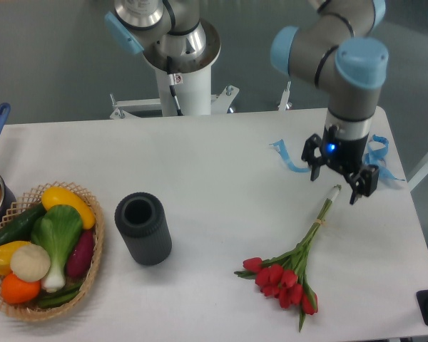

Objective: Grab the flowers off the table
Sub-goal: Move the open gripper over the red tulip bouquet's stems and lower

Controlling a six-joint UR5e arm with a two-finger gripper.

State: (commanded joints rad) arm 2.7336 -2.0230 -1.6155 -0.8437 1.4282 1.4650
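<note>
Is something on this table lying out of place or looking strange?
Yes, mildly: blue ribbon scraps lie loose on the table near the end effector. The flowers lie flat, undamaged.

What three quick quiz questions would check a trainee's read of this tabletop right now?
1. True or false: the claw already holds the flowers.
2. Which end of the flowers lies nearest the claw: A) the red blooms, B) the stem tips, C) the leaves?
3. Fill in: the dark cylinder stands between the flowers and the ____ of vegetables.

Key:
1. False; the flowers lie flat on the table and the claw is open above the stem end.
2. B.
3. Basket.
</note>
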